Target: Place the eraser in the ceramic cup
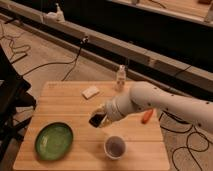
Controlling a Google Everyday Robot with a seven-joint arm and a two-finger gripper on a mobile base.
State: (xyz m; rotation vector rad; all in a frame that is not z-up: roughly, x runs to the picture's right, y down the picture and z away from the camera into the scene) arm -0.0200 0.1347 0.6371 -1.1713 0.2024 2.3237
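Black eraser [96, 120]: 1, clamped in claw [98, 119] | ceramic cup [115, 147]: 1 | plate [53, 141]: 1

Eraser [96, 120]: small black block, being held in the hand [99, 119] above the worktop's middle. Ceramic cup [115, 147]: small, white, round, standing upright near the front edge.

gripper [99, 119] – at 11 o'clock above the ceramic cup [115, 146], a dark eraser [96, 120] at its tip, grip blurred | arm – cut off by frame edge at 3 o'clock | clear bottle [120, 77] – label too small to read
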